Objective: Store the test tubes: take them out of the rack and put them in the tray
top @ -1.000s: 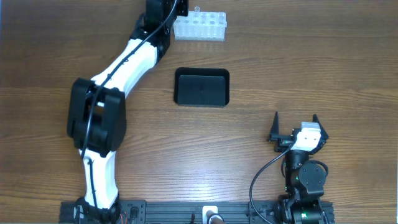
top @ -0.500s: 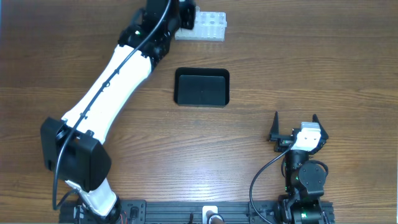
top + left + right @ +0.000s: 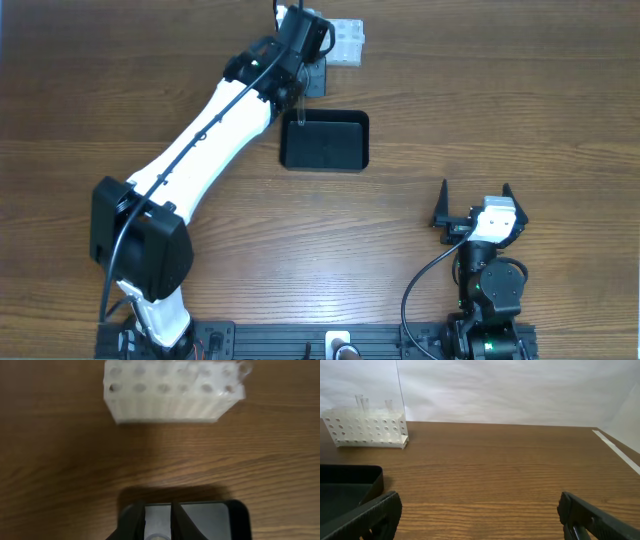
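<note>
Jaws of the left gripper [image 3: 172, 521] are clamped on a tube [image 3: 299, 110] at the tray [image 3: 335, 146] corner; the right gripper's [image 3: 474, 190] are spread, empty. Released early, the tube could be dropped outside.

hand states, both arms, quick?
Left hand: closed on a test tube.
Right hand: open, empty.

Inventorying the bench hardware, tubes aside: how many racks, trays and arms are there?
Rack: 1
Tray: 1
Arms: 2, left and right
Total: 4
</note>
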